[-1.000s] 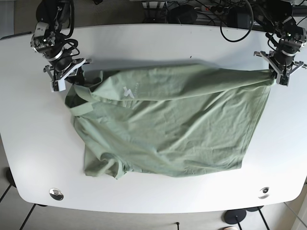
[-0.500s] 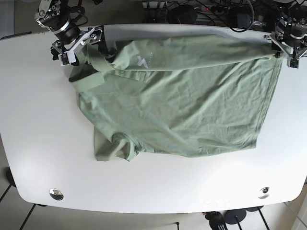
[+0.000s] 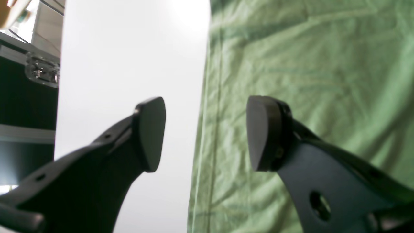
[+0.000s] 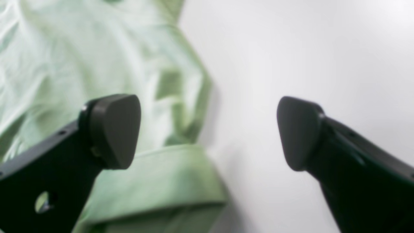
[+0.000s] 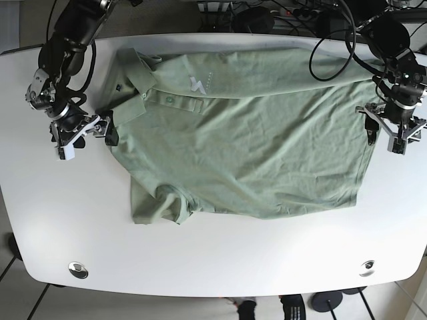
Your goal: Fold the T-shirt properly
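Observation:
The light green T-shirt lies spread on the white table, collar and white logo toward the back left. One sleeve is bunched at the front left. My left gripper hangs open at the shirt's right edge. In the left wrist view the left gripper straddles the hem, one finger over cloth, one over bare table. My right gripper stands open at the shirt's left edge. In the right wrist view the right gripper is above the shirt's collar and holds nothing.
Black cables and equipment crowd the far table edge. Two metal discs sit near the front corners. A black case shows beyond the table edge in the left wrist view.
Both grippers let go of the shirt's back edge and moved forward along its sides. The shirt now lies flat instead of hanging stretched between them.

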`<state>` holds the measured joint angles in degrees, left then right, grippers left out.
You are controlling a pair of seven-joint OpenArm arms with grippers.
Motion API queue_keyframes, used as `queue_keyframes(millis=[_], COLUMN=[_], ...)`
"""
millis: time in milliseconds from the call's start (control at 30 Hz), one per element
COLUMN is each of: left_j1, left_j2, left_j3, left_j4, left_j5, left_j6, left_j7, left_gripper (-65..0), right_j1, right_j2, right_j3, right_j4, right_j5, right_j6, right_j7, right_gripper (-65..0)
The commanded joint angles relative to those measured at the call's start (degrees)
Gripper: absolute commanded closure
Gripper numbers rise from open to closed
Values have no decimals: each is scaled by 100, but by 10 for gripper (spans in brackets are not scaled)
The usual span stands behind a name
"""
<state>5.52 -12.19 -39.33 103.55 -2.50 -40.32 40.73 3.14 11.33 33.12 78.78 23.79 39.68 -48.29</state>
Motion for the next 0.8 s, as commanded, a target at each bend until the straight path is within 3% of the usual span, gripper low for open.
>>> queue_keyframes(millis=[33, 200, 233, 367, 433, 500, 533, 633, 700, 800], left_j1=[-178, -477, -574, -811, -855, -1154, -1339, -1769, -2139, -2552], left_j2=[-87, -87, -78, -87, -87, -87, -87, -113, -122, -228], left_j3=[184, 263, 263, 263, 263, 263, 263, 263, 263, 280], left_j4=[6, -276, -372, -645, -794, -996, -1225, -1981, -2526, -3300], left_j5=[-35, -35, -44, -44, -53, -44, -44, -44, -44, -44], left_j6=[32, 32, 32, 32, 32, 203, 432, 713, 906, 1223], left_j7=[-95, -95, -95, -95, -95, -95, -95, -95, -95, -139], left_gripper=[-365, -367, -368, -369, -371, -371, -372, -418, -496, -536], right_j1=[271, 262, 209, 86, 78, 104, 113, 183, 183, 183], right_j2=[207, 190, 102, -135, -215, -223, -223, -215, -215, -215], right_j3=[24, -521, -697, -785, -794, -794, -794, -794, -794, -794], right_j4=[-384, -621, -630, -648, -665, -665, -648, -639, -630, -630], right_j5=[104, 113, 113, 96, 87, 87, 87, 87, 87, 87], right_j6=[32, 32, 32, 32, 32, 32, 32, 32, 32, 32], right_j7=[95, 122, 122, 113, 113, 113, 113, 113, 113, 113], right_gripper=[-650, -650, -626, -484, -444, -341, -236, -25, -27, -19])
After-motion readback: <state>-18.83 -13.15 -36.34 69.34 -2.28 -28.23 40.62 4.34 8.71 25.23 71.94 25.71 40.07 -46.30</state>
